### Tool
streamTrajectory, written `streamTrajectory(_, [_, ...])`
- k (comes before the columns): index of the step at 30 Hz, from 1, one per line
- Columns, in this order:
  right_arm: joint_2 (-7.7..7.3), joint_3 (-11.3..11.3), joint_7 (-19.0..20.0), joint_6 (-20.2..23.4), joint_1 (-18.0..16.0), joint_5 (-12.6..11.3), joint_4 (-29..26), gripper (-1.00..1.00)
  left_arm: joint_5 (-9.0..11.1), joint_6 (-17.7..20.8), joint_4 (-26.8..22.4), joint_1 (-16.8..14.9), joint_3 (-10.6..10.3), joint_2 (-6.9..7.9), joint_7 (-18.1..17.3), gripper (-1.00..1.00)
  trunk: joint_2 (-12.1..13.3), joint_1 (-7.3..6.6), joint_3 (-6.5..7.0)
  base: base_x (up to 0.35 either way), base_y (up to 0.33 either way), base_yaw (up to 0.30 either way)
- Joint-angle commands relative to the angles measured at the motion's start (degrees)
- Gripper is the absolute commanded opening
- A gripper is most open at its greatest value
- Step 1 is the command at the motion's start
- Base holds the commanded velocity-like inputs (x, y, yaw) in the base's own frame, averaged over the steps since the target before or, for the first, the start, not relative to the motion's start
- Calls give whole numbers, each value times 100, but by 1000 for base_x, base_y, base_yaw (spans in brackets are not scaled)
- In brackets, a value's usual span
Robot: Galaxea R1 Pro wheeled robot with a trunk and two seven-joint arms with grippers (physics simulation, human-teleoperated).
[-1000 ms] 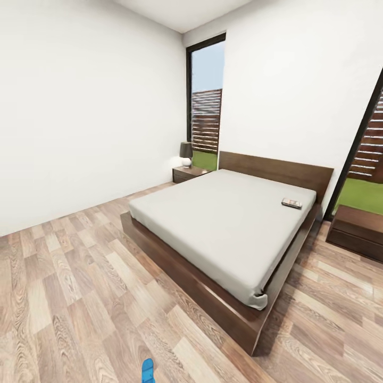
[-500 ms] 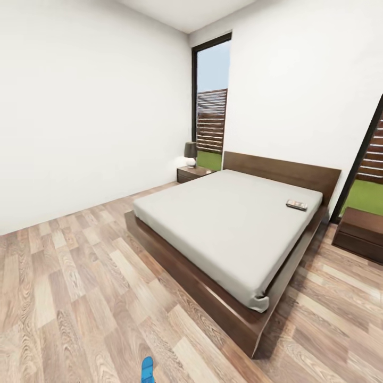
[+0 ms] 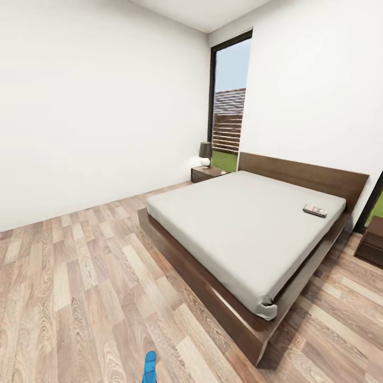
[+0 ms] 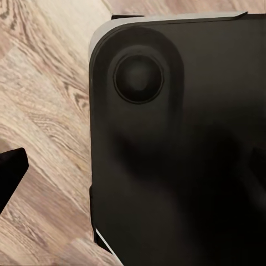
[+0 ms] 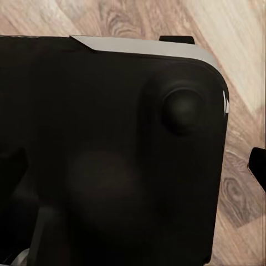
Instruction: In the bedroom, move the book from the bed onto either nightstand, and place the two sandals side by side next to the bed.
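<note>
Wood-plank floor (image 3: 80, 276) stretching across the bedroom toward the bed (image 3: 244, 223), dark-framed, grey mattress bare but for the book (image 3: 315, 210) lying near the headboard on the far side. Facing the foot corner of the bed from well apart, with one blue sandal (image 3: 149, 368) lying on the floor at the lower edge of the head view. Standing beside the headboard at the window, one nightstand (image 3: 208, 173) carrying a small lamp (image 3: 205, 154); peeking in at the right edge, the other nightstand (image 3: 372, 242), the nearer of the two to the book. Looking down from both wrist views onto dark robot bodywork (image 4: 183, 144) over the planks; impossible to tell whether either tool is spread or pressed together. Judging by this, approaching rather than handling, nothing yet placed. Calling next for either stooping to the sandal close by or rolling around the bed's right side to within reach of the book.
</note>
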Motion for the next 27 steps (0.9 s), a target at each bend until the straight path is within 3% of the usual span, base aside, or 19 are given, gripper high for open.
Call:
streamTrajectory(1, [1,3,-5,-1,-1,4,-3,100,5,-9,-8,3,2,0,4,100,-2,0,-4,0,-66,234])
streamTrajectory(27, [11,12,-5,-1,1,5,-2,100,5,-7,-8,3,2,0,3,100,-2,0,-4,0,-17,239])
